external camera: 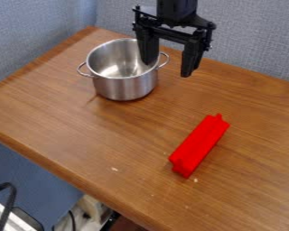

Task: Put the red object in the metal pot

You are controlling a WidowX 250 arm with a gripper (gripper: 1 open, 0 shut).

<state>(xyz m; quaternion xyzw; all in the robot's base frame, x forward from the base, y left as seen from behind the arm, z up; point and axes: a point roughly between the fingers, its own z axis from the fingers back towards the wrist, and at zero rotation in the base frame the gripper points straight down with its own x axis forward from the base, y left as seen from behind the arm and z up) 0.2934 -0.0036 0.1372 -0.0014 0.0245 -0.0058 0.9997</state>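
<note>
Hovering by the metal pot (pixel 122 69), my gripper (pixel 169 60) is gaping wide, holding nothing; I am aiming to straddle the red object's (pixel 199 143) narrow sides, lying well apart on the table (pixel 75 117).

Soft even light, slight blur
</note>
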